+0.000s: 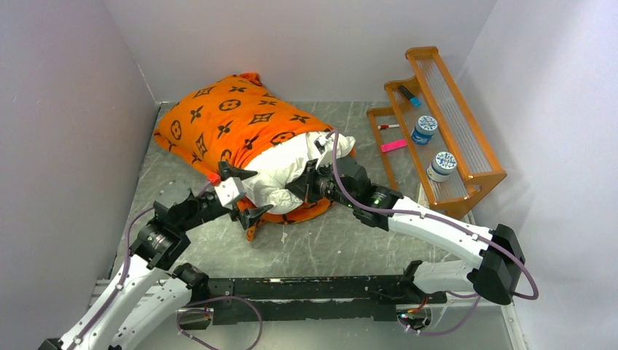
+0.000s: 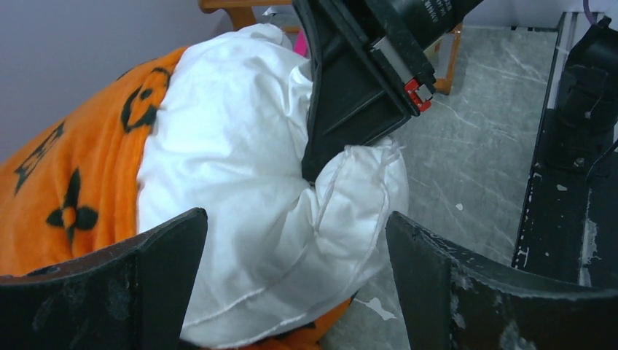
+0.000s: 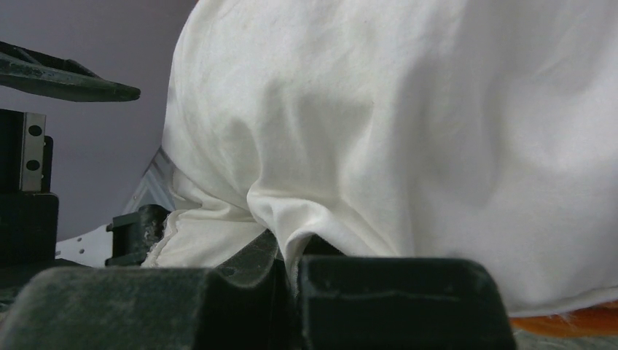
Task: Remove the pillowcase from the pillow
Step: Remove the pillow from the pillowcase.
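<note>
The orange pillowcase [image 1: 226,117] with dark motifs lies at the back left and covers the far part of the pillow. The white pillow [image 1: 291,169] sticks out of its open end toward the front right. My right gripper [image 1: 310,180] is shut on a fold of the pillow's white fabric [image 3: 408,131], pinched between its jaws [image 3: 291,270]. My left gripper [image 1: 245,192] stands open, one finger on each side of the pillow's exposed end [image 2: 240,182], touching nothing that I can see. In the left wrist view the pillowcase [image 2: 80,197] is bunched to the left.
An orange wooden rack [image 1: 466,171] stands at the right with two white jars [image 1: 424,130], a marker [image 1: 408,95] and a pink item [image 1: 393,146]. Grey walls close the left, back and right. A black rail [image 1: 313,288] runs along the near edge.
</note>
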